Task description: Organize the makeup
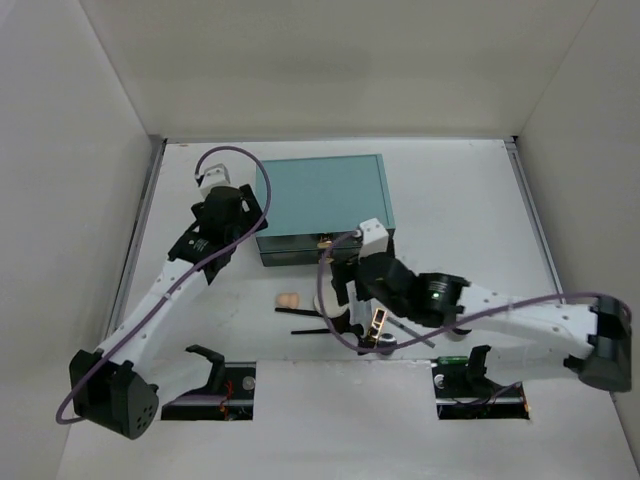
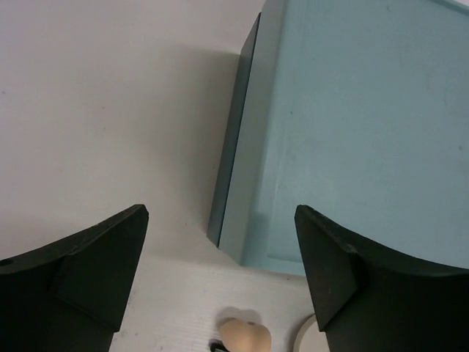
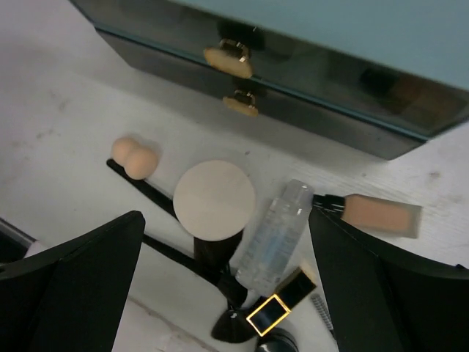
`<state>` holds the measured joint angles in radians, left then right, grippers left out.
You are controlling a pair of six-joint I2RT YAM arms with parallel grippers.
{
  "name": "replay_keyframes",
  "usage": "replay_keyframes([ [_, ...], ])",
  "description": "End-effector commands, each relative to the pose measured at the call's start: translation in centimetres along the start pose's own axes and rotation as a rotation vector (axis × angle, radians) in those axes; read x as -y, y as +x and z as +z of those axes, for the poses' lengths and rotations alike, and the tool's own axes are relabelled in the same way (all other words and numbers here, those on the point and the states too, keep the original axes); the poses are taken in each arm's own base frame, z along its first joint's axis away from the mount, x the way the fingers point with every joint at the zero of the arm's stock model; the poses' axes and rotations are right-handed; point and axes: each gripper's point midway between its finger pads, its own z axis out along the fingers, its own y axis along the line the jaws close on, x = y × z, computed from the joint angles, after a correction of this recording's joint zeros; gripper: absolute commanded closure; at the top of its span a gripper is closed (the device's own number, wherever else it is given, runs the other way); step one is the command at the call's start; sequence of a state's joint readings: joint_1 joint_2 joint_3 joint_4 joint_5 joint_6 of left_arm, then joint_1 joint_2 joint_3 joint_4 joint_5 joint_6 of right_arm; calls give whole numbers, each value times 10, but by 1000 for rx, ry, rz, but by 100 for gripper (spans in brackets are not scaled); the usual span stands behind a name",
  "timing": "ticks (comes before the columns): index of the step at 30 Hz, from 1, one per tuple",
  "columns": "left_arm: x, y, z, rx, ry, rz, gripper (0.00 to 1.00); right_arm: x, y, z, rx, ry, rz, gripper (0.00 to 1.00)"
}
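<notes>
Teal drawer box (image 1: 322, 200) stands on the desk (image 3: 58, 110) with its gold knobs (image 3: 229, 60) facing the arms; drawers appear closed. The makeup lies loose just in front of the box: peach sponge (image 3: 133, 158), round puff (image 3: 214, 199), clear bottle (image 3: 275, 235) and tan tube (image 3: 381, 214), with black brushes (image 3: 214, 258) partly under the puff.

Judgement: the items sit there unsorted, awaiting pick-up.

Right pincer (image 3: 226, 216) hovers above puff and bottle, in front of the box. Its jaws are spread wide, holding and touching nothing; it is likely lining up a first grasp.

Left pincer (image 2: 220, 214) hangs over the box's left front corner, likewise spread and empty, probably moving in to steady the box for the right arm's work.
</notes>
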<state>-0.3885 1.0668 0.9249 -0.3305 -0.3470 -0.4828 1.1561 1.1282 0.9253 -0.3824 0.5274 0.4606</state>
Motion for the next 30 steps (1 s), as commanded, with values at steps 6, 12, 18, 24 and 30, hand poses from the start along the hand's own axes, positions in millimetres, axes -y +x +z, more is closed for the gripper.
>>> replay_keyframes([
  [6,19,-4,28,22,109,-42,39,-39,-33,64,111,179,300,0],
  [12,25,-3,36,31,172,-63,48,-45,-41,95,136,257,365,1],
  [18,17,9,49,-7,149,-62,62,-37,-40,112,146,333,416,5],
  [24,23,20,55,-28,182,-57,65,-15,-24,115,110,412,449,5],
  [30,25,30,61,-57,199,-56,73,-8,-32,127,120,432,468,4],
])
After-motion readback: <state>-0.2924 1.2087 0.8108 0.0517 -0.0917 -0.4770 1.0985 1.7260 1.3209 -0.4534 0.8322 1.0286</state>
